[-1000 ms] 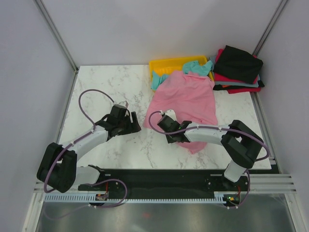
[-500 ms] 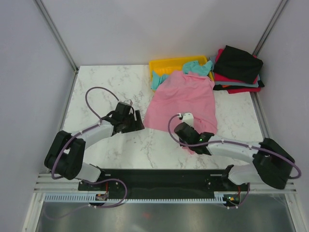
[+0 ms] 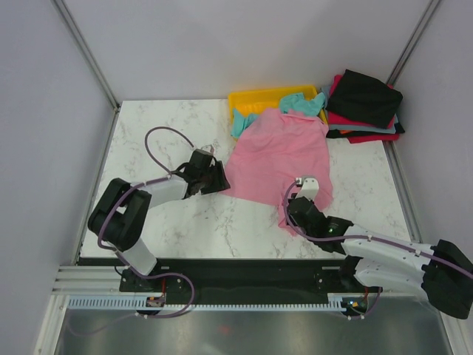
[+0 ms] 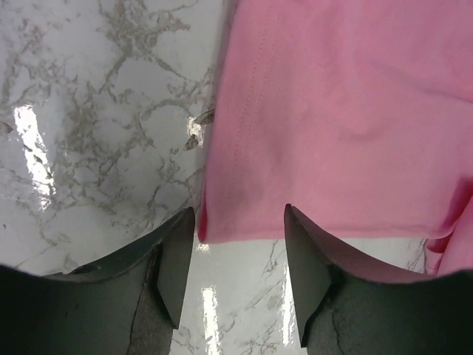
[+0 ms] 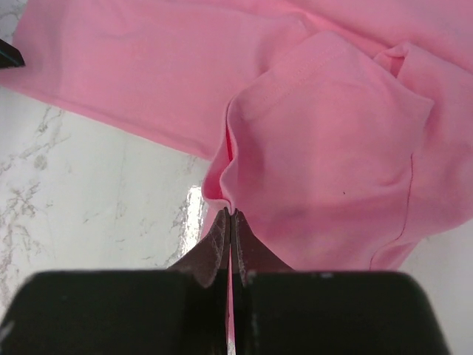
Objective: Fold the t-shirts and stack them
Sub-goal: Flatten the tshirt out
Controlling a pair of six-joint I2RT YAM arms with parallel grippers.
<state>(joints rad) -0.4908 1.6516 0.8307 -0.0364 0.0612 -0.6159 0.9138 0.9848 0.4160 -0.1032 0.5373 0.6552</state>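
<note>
The pink t-shirt (image 3: 284,151) lies spread on the marble table, its top end over the yellow tray (image 3: 255,98). My left gripper (image 3: 216,177) is open at the shirt's near-left corner; in the left wrist view (image 4: 240,222) that hem corner (image 4: 222,225) sits between the fingers. My right gripper (image 3: 293,220) is shut on a fold of the pink shirt (image 5: 325,148) at its near edge; in the right wrist view (image 5: 230,214) the cloth bunches at the fingertips. A teal shirt (image 3: 299,103) lies in the tray. Black (image 3: 366,96) and red (image 3: 362,126) shirts are stacked at the back right.
The marble table (image 3: 162,133) has white walls with metal posts at left and right. The folded stack sits at the table's far right edge. A black rail (image 3: 244,270) with both arm bases runs along the near edge.
My left gripper has moved right up to the pink shirt's near-left corner. My right arm has swung right and drawn the gripped near fold of the shirt to the right.
</note>
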